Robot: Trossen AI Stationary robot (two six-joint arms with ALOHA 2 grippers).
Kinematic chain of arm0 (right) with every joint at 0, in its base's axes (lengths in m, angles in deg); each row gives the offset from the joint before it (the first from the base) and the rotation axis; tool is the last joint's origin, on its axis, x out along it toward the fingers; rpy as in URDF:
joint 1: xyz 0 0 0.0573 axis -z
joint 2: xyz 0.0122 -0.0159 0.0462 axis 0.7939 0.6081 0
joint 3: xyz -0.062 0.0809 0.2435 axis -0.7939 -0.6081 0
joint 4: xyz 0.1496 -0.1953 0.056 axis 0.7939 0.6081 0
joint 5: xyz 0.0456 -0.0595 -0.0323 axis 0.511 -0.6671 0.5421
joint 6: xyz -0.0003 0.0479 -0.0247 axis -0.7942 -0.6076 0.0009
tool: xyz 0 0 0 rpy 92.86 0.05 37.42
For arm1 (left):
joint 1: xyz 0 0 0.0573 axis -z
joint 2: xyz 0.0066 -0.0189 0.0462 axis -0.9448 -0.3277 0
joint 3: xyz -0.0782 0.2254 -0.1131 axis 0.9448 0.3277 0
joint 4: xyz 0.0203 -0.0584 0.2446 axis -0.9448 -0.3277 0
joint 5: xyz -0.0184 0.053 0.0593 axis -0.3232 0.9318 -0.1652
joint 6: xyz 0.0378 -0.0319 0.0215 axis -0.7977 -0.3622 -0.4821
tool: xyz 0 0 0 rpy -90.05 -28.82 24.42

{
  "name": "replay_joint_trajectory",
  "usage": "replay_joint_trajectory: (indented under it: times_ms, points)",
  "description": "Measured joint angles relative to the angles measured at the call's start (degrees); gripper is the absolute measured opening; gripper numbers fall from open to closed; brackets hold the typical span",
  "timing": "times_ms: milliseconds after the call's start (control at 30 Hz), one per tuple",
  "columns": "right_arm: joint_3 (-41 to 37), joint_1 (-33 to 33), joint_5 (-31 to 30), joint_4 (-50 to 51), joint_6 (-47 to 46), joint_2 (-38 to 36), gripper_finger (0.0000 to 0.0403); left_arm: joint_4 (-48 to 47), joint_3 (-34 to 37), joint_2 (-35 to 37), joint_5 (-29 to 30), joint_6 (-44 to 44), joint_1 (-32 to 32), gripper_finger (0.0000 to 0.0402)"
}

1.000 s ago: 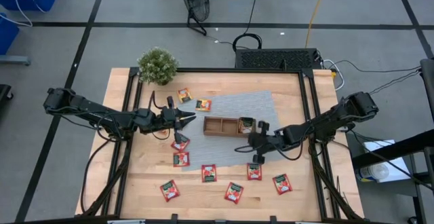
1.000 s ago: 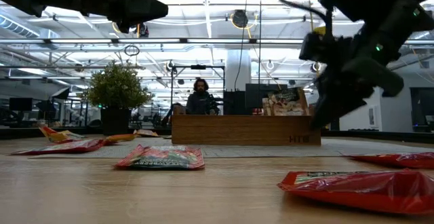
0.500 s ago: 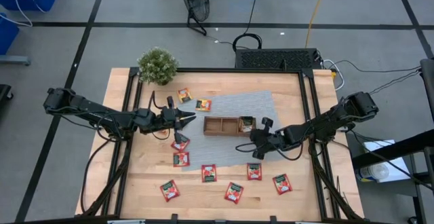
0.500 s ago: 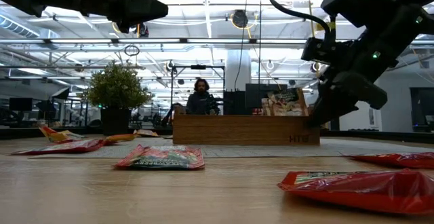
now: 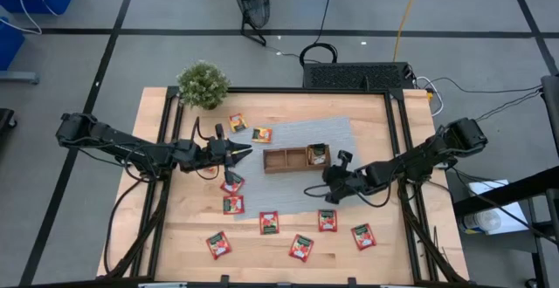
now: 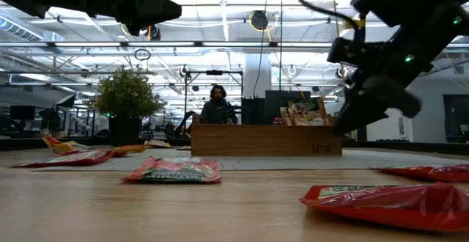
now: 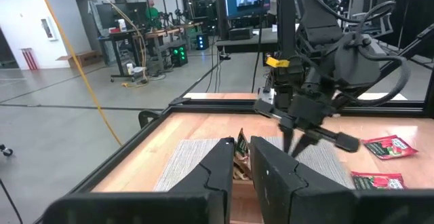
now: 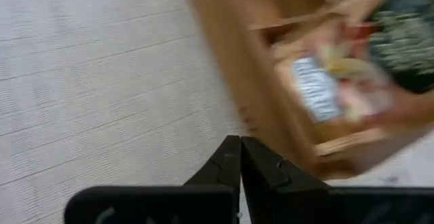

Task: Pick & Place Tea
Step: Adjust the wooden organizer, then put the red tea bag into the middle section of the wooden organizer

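My right gripper [image 5: 329,186] hangs just beside the wooden tray [image 5: 284,161], fingers pressed together, holding nothing. Sachets [image 5: 317,154] fill only the tray's compartment nearest this gripper. Many red sachets [image 5: 269,222] lie on the table beyond the tray, unplaced.

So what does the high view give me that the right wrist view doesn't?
Only the high view: the potted plant, the left gripper beside the wooden tray, and loose tea sachets across the table. Only the right wrist view: the right gripper with jaws shut over the grey mat. Both show the tray with sachets in one end compartment.
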Motion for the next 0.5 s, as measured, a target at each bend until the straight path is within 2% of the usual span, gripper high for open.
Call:
replay_joint_trajectory:
  times_ms: [100,333,433,500]
  points:
    - [0.0,-2.0,4.1,-0.9,0.1,-1.4,0.0,0.0,0.0,0.0,0.0,0.0,0.0,0.0058]
    - [0.0,-5.2,21.6,-6.0,-0.4,-9.1,0.0002,0.0,0.0,0.0,0.0,0.0,0.0,0.0058]
    - [0.0,-5.3,29.7,-11.1,1.6,-10.4,0.0023,0.0,0.0,0.0,0.0,0.0,0.0,0.0058]
    - [0.2,-5.7,35.4,-12.8,-1.4,-10.4,0.0053,0.0,0.0,0.0,0.0,0.0,0.0,0.0058]
